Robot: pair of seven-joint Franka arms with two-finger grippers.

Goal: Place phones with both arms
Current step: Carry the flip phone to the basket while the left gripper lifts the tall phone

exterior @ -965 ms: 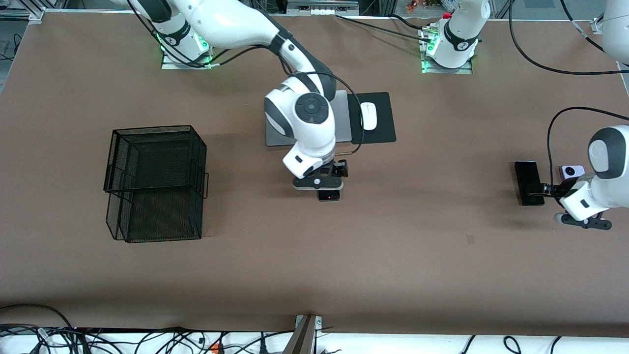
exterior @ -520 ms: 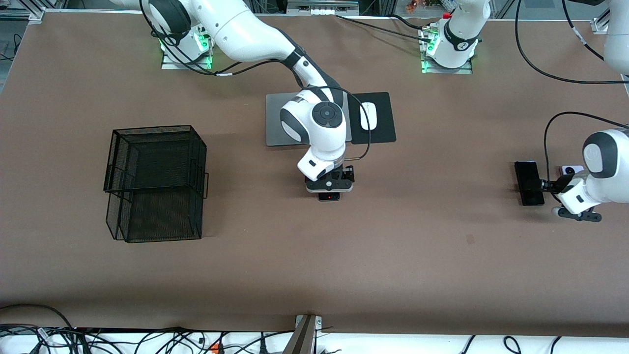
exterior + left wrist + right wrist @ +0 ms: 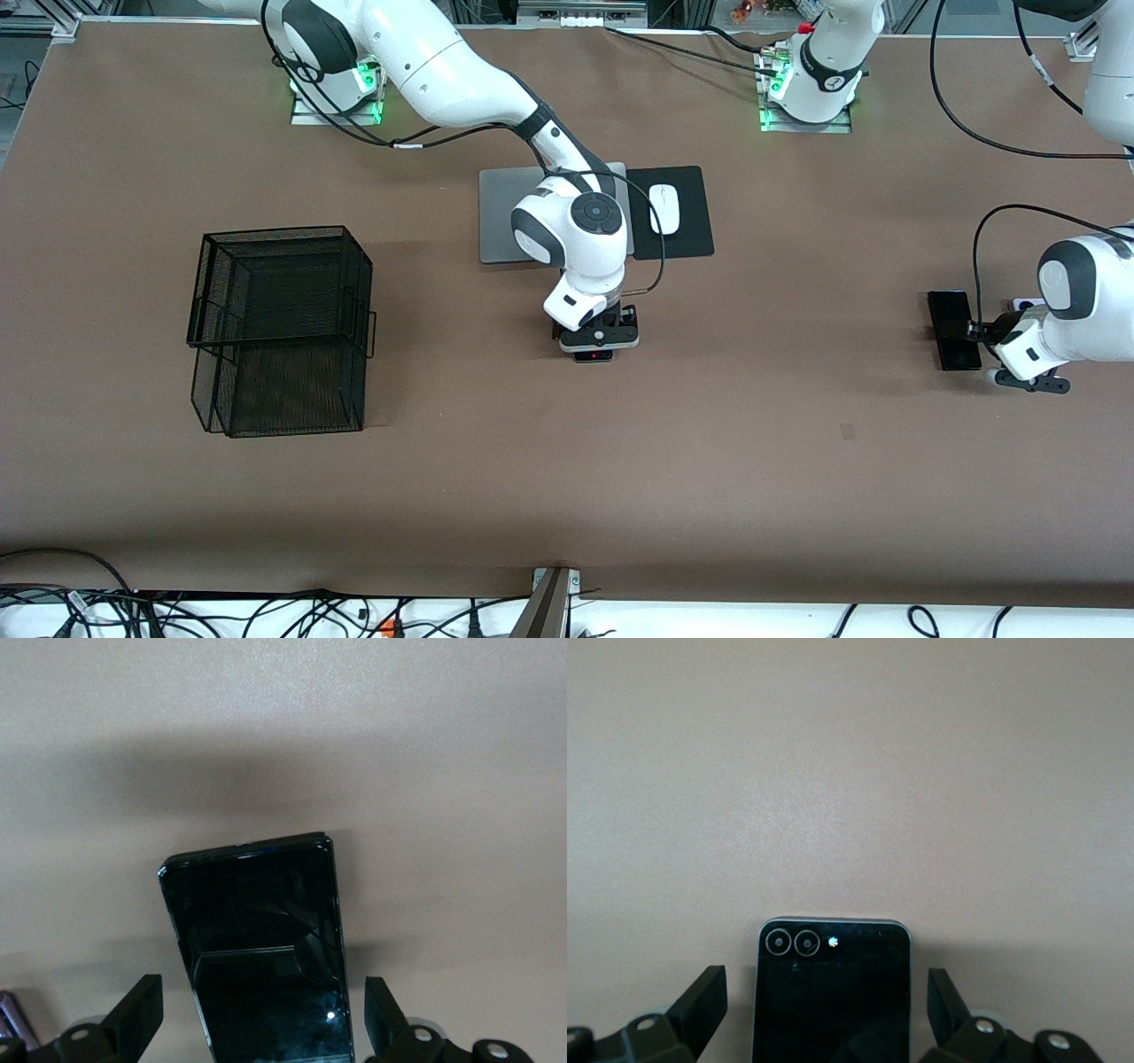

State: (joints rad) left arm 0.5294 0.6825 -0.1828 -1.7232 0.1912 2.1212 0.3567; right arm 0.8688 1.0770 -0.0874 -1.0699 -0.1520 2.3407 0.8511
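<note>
Over the black flip phone [image 3: 593, 356], right tool [image 3: 595, 344] lower, unclenched, left tool [image 3: 974, 331] spread astride slab phone [image 3: 953, 330], lower too

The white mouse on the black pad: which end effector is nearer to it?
The right one. The right end effector is down at the black flip phone, close to the mouse. The left end effector is at the slab phone, toward the left arm's end.

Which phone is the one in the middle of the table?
The small square black flip phone. It lies mid-table under the right gripper, near the laptop. The long slim black phone and the lilac-white flip phone lie at the left arm's end.
</note>
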